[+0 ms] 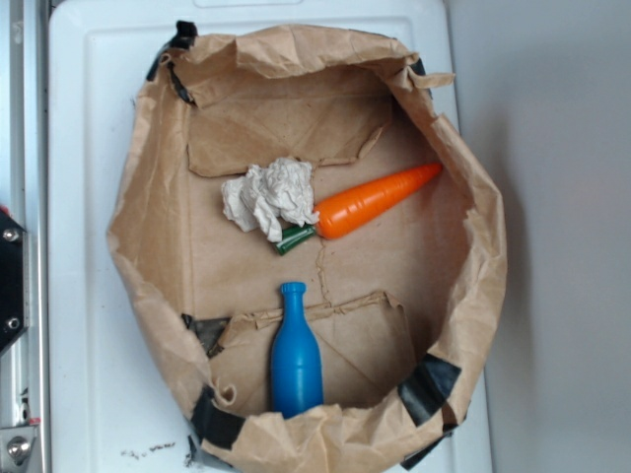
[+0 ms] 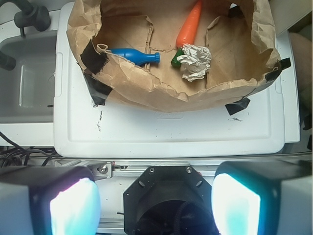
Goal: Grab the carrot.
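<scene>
- You have the carrot point(image 1: 375, 200) lying flat on the floor of the brown paper tray point(image 1: 148, 177), in the far half in the exterior view, its pointed tip close to the right wall.
- Its dark-green stub touches the crumpled white paper wad point(image 1: 268, 197), which sits just beside it to the upper left in the exterior view.
- You see the blue bottle point(image 1: 295, 355) lying near the tray's lower edge, neck pointing at the middle, well apart from the carrot.
- The tray rests on a white plastic lid point(image 2: 166, 129); black tape point(image 1: 429, 384) patches its corners.
- Your gripper point(image 2: 155, 200) sits outside the tray, off the lid's near edge in the wrist view. Its two fingers point(image 2: 73, 208) stand wide apart with nothing between them, away from the carrot point(image 2: 190, 25).
</scene>
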Controlling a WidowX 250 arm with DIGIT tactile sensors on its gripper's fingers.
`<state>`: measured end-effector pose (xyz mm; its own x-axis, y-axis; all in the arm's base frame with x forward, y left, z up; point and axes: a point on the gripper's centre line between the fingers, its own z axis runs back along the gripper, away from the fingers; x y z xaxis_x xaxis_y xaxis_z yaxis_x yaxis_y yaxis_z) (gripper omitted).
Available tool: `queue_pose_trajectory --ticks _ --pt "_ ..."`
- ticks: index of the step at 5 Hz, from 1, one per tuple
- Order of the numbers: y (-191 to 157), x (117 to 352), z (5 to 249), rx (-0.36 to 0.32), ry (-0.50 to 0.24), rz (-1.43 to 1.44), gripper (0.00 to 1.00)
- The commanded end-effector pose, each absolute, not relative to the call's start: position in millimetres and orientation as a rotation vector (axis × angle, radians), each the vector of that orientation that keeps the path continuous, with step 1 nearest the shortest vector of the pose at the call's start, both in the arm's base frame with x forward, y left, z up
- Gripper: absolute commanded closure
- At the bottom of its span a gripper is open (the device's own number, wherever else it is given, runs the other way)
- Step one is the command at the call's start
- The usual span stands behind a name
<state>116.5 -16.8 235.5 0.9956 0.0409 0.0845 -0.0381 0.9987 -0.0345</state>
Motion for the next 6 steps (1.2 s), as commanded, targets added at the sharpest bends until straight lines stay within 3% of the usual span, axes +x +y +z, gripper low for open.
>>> queue_pose_trajectory --ticks 1,3,5,6 --pt "-17 117 235 -0.033 -0.085 0.04 0.0" --pt "-6 132 228 -0.055 -0.134 0.071 0.0" --pt "9 163 203 -0.025 -0.121 0.149 0.0" --pt "0 172 190 0.018 -0.109 0.141 0.0"
